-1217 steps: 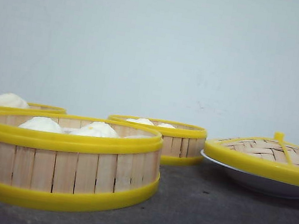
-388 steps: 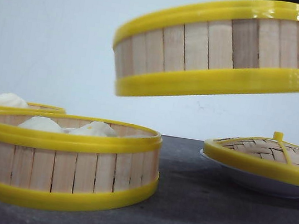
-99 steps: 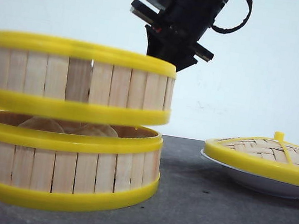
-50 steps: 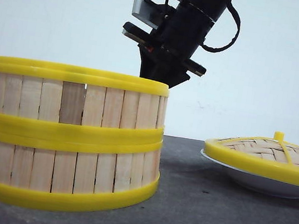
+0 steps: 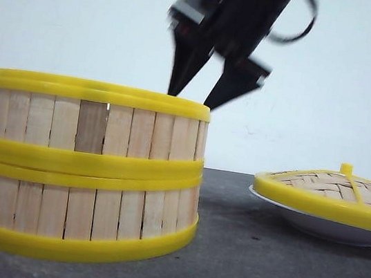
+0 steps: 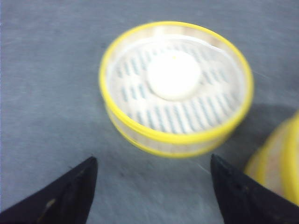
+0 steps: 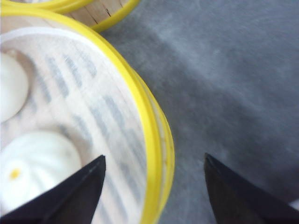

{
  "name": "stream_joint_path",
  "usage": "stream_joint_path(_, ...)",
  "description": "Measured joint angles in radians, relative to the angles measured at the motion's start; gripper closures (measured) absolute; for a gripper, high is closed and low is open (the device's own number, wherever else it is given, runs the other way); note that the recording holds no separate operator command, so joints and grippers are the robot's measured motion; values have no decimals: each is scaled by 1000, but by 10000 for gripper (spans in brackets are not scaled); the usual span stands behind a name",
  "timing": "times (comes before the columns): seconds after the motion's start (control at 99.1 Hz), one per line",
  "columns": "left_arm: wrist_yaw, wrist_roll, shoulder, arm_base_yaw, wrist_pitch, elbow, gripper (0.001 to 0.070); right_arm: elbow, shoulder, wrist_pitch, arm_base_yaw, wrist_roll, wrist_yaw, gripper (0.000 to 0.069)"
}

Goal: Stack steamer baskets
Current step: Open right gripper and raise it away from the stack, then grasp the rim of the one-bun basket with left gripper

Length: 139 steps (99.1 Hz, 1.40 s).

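Front view: two steamer baskets stacked [image 5: 83, 169] at left of frame, upper one seated level on lower, rims touching. Right gripper [image 5: 195, 95] blurred at upper centre, jaws spread wide, holding nothing, one tip inside the top rim, one outside. Best to lift straight up, clear of the rim, without nudging the stack. Lid [image 5: 335, 189] on white plate [image 5: 319, 225] at right, cut by frame edge. Third basket only a sliver at far left.

Left wrist view: third basket [image 6: 175, 88] centre frame on grey bench [image 6: 46, 70], one bun inside. Left gripper [image 6: 152, 186] jaws wide apart, empty; next pick presumably. Blurry.

Right wrist view: top basket rim between open jaws; buns partly cut off at left edge.
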Motion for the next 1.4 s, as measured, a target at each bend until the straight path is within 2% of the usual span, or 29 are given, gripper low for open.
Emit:
stream_joint_path(0.091,2,0,100,51,35,48,279,2,-99,-56,-11,-17,47,276)
stream_joint_path(0.182,2,0,214,95,64,100,285,11,-195,-122,-18,-29,136,276)
stream_joint_path(0.363,2,0,462,157,123,206,286,13,-341,-290,-37,-47,283,276)
stream_joint_path(0.585,7,0,725,173,132,336,286,13,-489,-422,-63,-42,395,276)
stream_joint_path(0.878,7,0,906,173,150,386,291,13,-622,-486,-68,-5,435,276)
stream_joint_path(0.918,7,0,911,173,152,386,316,13,-634,-492,-68,-1,436,276)
stream_joint_path(1.049,13,-1,911,173,166,389,545,13,-653,-507,-68,12,438,276)
stream_joint_path(1.13,13,-1,911,171,164,389,637,13,-655,-515,-68,13,438,276)
stream_joint_path(1.221,6,-8,911,173,164,391,671,13,-654,-530,-68,14,438,276)
stream_joint_path(1.403,8,-7,911,180,145,401,679,13,-654,-544,-68,24,438,276)
